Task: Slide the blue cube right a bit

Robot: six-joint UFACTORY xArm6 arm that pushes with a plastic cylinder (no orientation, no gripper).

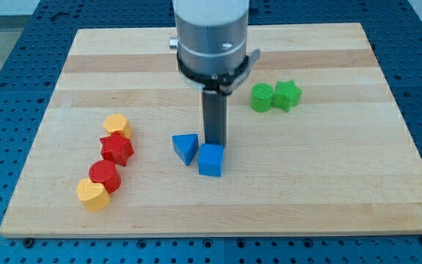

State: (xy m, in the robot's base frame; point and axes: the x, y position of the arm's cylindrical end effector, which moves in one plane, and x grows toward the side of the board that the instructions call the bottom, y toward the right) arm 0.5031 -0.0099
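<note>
The blue cube [211,160] sits on the wooden board [328,183] a little below the middle. A blue triangular block [186,147] lies just to its left, almost touching it. My rod comes down from the grey arm at the view's top, and my tip [214,142] stands right behind the blue cube's top edge, touching or nearly touching it. The tip's very end is partly hidden by the cube.
A green cylinder [262,97] and a green star [287,94] sit side by side at the upper right. At the left a column runs downward: a yellow block [116,125], a red star [116,149], a red cylinder [105,175], a yellow heart [92,193].
</note>
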